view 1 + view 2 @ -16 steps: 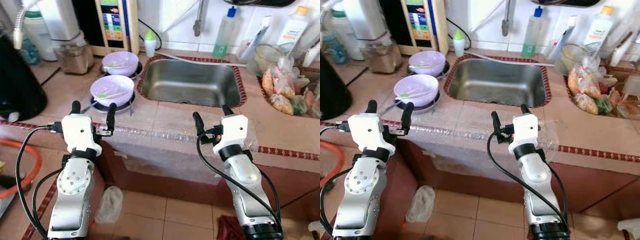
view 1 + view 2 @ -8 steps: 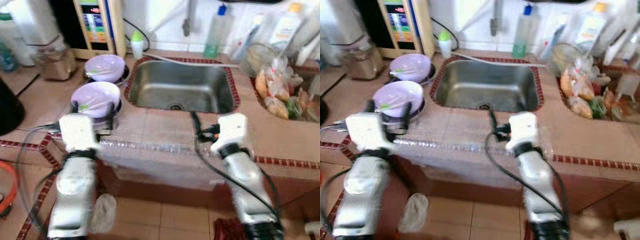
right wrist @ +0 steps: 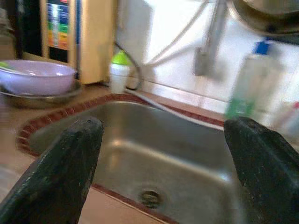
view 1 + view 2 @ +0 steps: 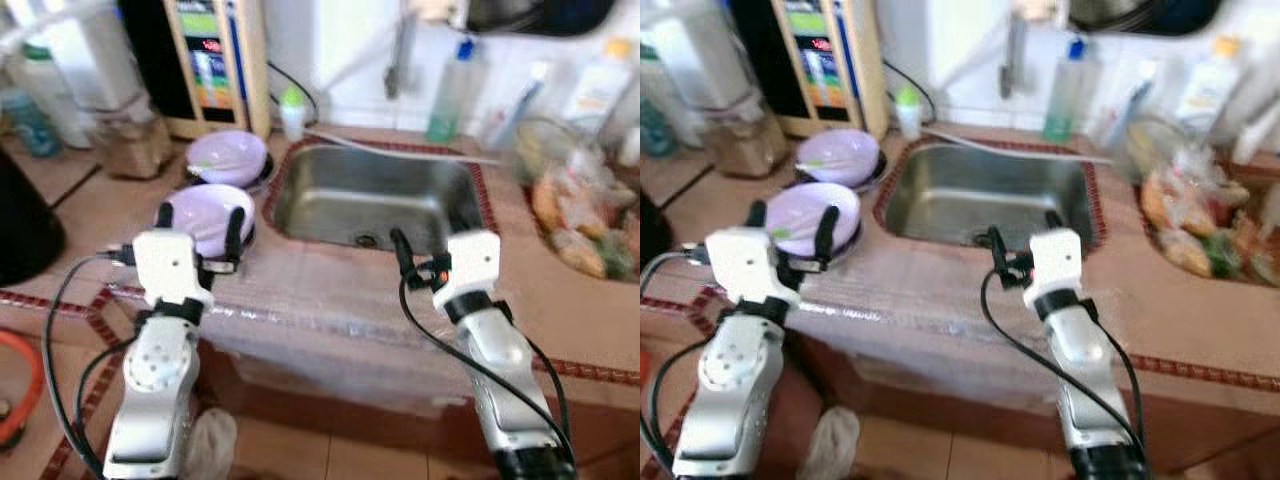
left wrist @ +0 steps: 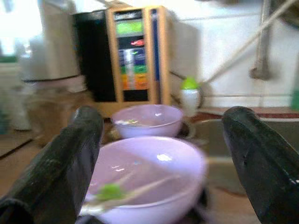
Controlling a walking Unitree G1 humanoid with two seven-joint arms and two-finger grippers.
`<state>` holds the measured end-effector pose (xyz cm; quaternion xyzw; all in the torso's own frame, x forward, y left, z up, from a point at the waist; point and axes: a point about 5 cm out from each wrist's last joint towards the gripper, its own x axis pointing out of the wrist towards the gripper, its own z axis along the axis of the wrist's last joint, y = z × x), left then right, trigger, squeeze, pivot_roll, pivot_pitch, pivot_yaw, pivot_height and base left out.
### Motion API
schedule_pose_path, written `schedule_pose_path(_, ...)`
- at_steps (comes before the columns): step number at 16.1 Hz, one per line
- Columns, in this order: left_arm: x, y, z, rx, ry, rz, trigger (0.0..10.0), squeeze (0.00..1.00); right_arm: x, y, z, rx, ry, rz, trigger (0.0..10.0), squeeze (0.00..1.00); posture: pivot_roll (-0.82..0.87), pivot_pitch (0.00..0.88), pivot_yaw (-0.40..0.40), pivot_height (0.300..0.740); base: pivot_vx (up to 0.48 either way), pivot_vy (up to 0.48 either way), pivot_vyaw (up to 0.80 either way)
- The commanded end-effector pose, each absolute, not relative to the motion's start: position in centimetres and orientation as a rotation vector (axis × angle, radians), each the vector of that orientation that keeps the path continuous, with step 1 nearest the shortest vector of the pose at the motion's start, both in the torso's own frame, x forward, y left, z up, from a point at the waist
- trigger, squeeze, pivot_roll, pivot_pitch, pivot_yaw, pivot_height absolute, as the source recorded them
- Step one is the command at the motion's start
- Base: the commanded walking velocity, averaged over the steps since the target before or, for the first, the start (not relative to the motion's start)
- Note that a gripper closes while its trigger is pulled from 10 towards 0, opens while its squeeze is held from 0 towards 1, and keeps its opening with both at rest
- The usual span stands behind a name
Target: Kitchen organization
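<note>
Approach phase — left end effector (image 4: 197,214) fingers spread, empty, nearer lilac bowl (image 4: 206,207) just ahead between fingers, utensil inside. Second lilac bowl (image 4: 228,156) beyond. Right end effector (image 4: 1020,236) spread, empty, sink (image 4: 985,195) ahead. Advice: advance level, pinch bowl rim — avoid tipping utensil.

You have two purple bowls: the near bowl (image 4: 207,212) and the far bowl (image 4: 227,158) behind it, each with one utensil lying inside. There is one steel sink (image 4: 372,195) with one drain (image 4: 367,240). Along the back wall you can count one small green-capped bottle (image 4: 292,112), one clear bottle with a blue cap (image 4: 449,82) and one white bottle (image 4: 598,85). One panel with coloured buttons (image 4: 209,55) stands at the left. The bagged food (image 4: 578,215) at the right is too blurred to count, perhaps several bags.
</note>
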<state>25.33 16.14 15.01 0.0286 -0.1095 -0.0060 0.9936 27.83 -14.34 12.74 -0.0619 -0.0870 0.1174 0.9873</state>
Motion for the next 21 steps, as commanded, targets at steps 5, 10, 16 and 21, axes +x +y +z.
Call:
schedule_pose_path(5, 25.3, 16.1, 14.8, 0.061, -0.213, -0.006, 10.0, 0.00, 28.0, -13.9, 13.1, -0.130, -0.191, 0.263, 10.0, 0.00, 0.03, 0.000, -0.006, 0.740, 0.051, 0.000, 0.28)
schedule_pose_path(10, 24.8, 15.3, 13.8, 0.018, -0.165, -0.088, 10.0, 0.00, 27.9, -14.0, 13.0, -0.135, -0.185, 0.262, 10.0, 0.00, 0.03, 0.000, -0.012, 0.740, 0.000, 0.000, 0.00)
schedule_pose_path(16, 25.9, 15.9, 12.4, -0.044, -0.120, -0.064, 10.0, 0.00, 27.0, -12.8, 12.8, -0.087, -0.154, 0.389, 10.0, 0.00, 0.01, 0.000, -0.023, 0.740, 0.000, 0.000, 0.00)
schedule_pose_path(21, 27.9, 16.2, 12.4, -0.101, -0.135, -0.078, 10.0, 0.00, 26.3, -12.3, 12.8, -0.092, -0.138, 0.459, 10.0, 0.00, -0.02, 0.008, -0.026, 0.740, 0.000, 0.000, 0.00)
